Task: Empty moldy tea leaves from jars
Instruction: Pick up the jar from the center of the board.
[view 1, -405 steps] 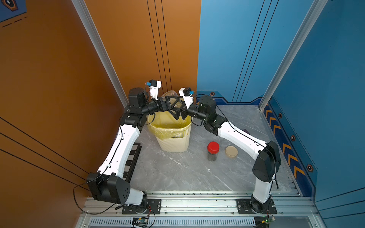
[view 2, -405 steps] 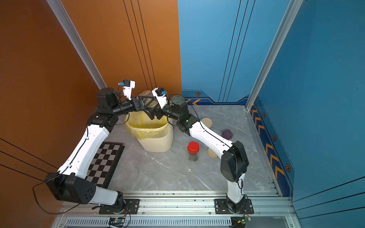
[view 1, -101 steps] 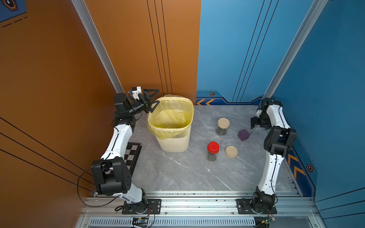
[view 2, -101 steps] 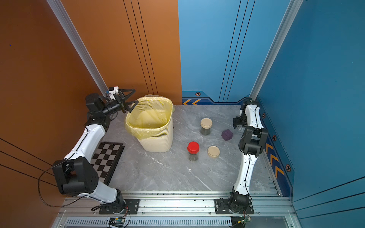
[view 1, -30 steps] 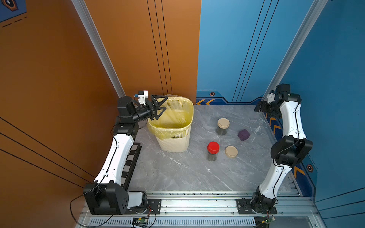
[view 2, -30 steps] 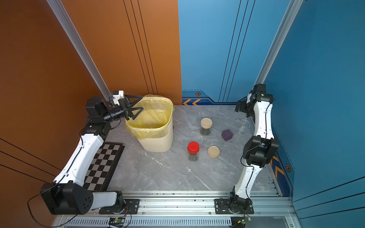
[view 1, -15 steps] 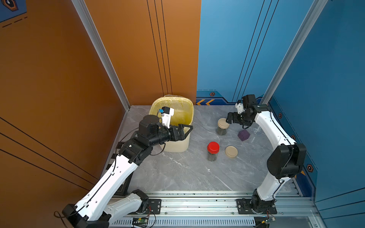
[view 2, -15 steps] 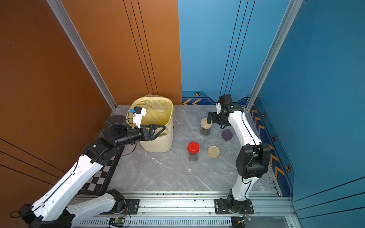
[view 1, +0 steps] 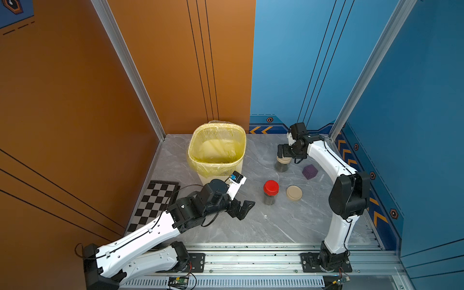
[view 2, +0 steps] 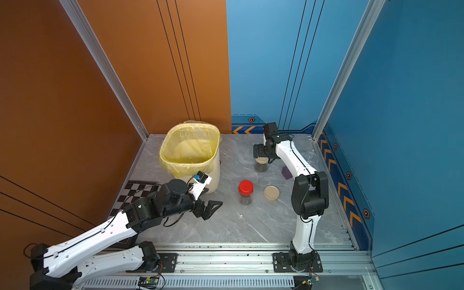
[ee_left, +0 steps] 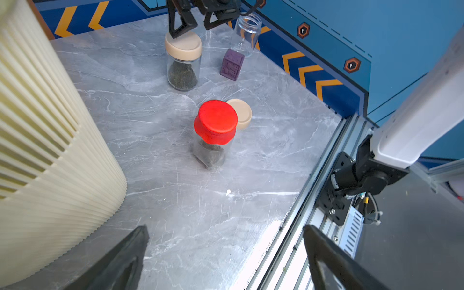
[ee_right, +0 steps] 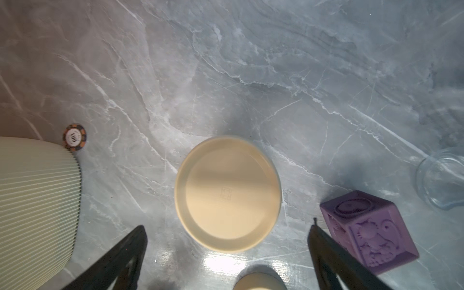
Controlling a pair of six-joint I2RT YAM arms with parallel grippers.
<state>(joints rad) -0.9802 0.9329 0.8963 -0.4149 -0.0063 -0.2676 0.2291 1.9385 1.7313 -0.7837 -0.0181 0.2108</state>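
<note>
Your released right claw (view 1: 284, 153) hovered over the beige-lidded clear glass jar (ee_left: 183, 67); you likely needed to lower and clench its lid.

Loose lid (view 1: 294, 192) lies beside jar (view 1: 270, 192), right of bin (view 1: 237, 167).

A number, seemingly 100, is printed on a small chip (ee_right: 74, 137). A stamped mark on the beige lid (ee_right: 227, 194) cannot be read. Orange chevrons (ee_left: 95, 15) are painted on the blue skirting (ee_left: 125, 12).
</note>
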